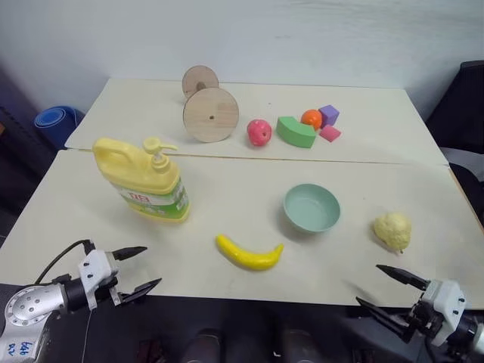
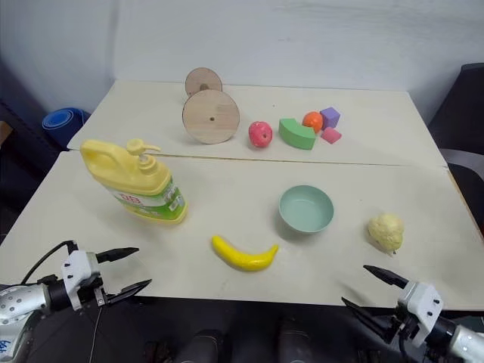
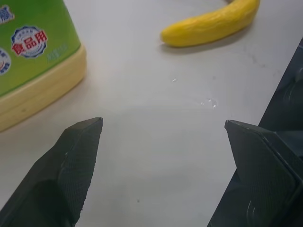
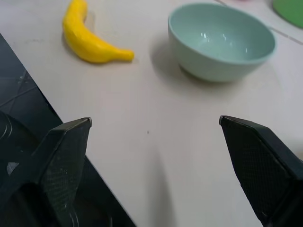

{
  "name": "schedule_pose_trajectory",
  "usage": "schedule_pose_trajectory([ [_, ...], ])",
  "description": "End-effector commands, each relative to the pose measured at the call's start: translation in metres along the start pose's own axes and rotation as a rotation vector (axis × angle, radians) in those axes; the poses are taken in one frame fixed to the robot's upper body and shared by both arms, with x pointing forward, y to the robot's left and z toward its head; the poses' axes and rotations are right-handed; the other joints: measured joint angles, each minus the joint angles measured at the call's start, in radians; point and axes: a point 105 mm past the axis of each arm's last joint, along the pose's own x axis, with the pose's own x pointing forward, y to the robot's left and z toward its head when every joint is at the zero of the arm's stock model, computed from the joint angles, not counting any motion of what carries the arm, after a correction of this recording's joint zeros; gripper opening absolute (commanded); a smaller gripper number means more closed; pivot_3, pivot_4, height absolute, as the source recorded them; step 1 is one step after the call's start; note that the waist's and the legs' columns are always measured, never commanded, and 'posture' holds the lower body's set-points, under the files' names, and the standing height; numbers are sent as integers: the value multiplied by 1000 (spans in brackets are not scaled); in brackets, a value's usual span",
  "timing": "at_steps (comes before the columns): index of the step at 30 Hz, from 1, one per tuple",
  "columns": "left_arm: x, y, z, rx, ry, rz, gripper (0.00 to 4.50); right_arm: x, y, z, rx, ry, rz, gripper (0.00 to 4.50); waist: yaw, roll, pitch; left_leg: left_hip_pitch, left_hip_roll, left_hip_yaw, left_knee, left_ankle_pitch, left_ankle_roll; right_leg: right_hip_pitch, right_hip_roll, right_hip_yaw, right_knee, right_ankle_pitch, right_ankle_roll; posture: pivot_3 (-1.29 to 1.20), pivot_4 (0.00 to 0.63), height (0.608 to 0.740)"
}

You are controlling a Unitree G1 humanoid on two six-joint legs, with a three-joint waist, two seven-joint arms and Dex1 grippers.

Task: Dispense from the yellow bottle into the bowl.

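Observation:
The yellow bottle (image 1: 144, 180) stands upright on the near table's left part, its pump top pointing right; its green label and yellow base (image 3: 33, 66) loom in the left wrist view. The pale teal bowl (image 1: 311, 207) sits empty right of centre, also close in the right wrist view (image 4: 221, 40). My left gripper (image 1: 142, 268) hovers open at the table's front left edge, below the bottle and apart from it. Open as well, my right gripper (image 1: 386, 289) hangs at the front right edge, nearer than the bowl, holding nothing.
A yellow banana (image 1: 249, 254) lies between bottle and bowl near the front edge. A pale lumpy object (image 1: 392, 230) rests right of the bowl. On the far table stand two wooden discs (image 1: 210, 114), a red apple (image 1: 259, 132), a green arch block (image 1: 295, 131), an orange ball and purple and pink blocks.

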Motion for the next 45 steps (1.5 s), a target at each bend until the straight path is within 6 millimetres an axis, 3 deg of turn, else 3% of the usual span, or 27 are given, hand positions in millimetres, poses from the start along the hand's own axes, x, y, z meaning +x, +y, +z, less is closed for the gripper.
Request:
schedule_pose_trajectory([
  [1,3,-3,18,10,-33,-44,4350,21,8,22,21,-66,78,4500,-1,0,0,0,0,0,0,0,0,0,0,0,0,0,0,0,150,740],
  [8,7,-4,36,-78,-123,-99,4350,91,26,51,81,-13,218,4500,-4,0,0,0,0,0,0,1,-1,-1,0,0,0,0,0,0,150,740],
  [10,8,-6,41,-102,-149,-130,4350,112,32,52,62,54,266,4500,-7,0,0,-1,0,0,1,1,-2,-1,0,-1,1,0,0,0,150,740],
  [13,10,-6,43,-112,-159,-142,4350,127,35,51,57,102,279,4500,-4,0,0,-2,0,-1,1,1,-2,-2,0,-1,0,0,0,0,150,740],
  [17,12,-15,43,-113,-139,-192,4350,169,48,37,29,210,346,4500,-6,-1,0,-3,-1,-3,2,1,-2,-2,0,-3,-1,-1,-2,0,150,740],
  [23,13,-19,44,-111,-140,-183,4350,200,67,15,-5,312,463,4500,-11,-1,0,-3,-1,-3,2,1,-2,-3,0,-4,0,-1,-2,0,150,740],
  [26,13,-19,45,-105,-142,-179,4500,203,72,10,-12,329,489,3603,-11,-2,-1,-3,-1,-3,3,1,-2,-2,0,-4,1,-1,-1,0,150,740],
  [28,13,-17,46,-103,-154,-169,4500,207,70,18,-22,272,475,2882,-10,-2,-1,-3,-1,-3,3,1,-2,-2,0,-4,1,-1,-1,0,150,740],
  [33,16,-11,53,-108,-200,-156,4500,190,64,60,-18,25,509,1242,-9,-1,0,-3,-1,-3,2,1,-2,-2,1,-4,1,-1,-1,0,150,740],
  [36,19,-10,59,-122,-235,-163,4500,166,52,79,-23,-82,500,1228,-9,-1,0,-3,-1,-3,3,1,-2,-2,1,-4,1,-1,-1,0,150,740],
  [39,27,-13,73,-145,-292,-202,4500,119,6,111,127,-200,340,1228,1,0,0,-3,-1,-3,3,1,-1,-1,0,-4,1,-1,-1,0,150,740],
  [41,31,-11,81,-136,-317,-197,4500,96,-21,121,148,-200,234,1228,4,0,0,-3,-2,-3,3,1,0,0,-1,-4,0,0,0,0,150,740],
  [43,35,-8,87,-122,-341,-176,4500,83,-50,117,162,-138,95,1228,4,-1,0,-3,-2,-3,4,0,0,1,-1,-3,-1,0,0,0,150,740],
  [45,41,-5,91,-107,-365,-156,4500,72,-96,96,203,-11,-152,1228,-1,-1,0,-2,0,-3,3,1,-1,0,0,-4,-1,0,0,0,150,740],
])
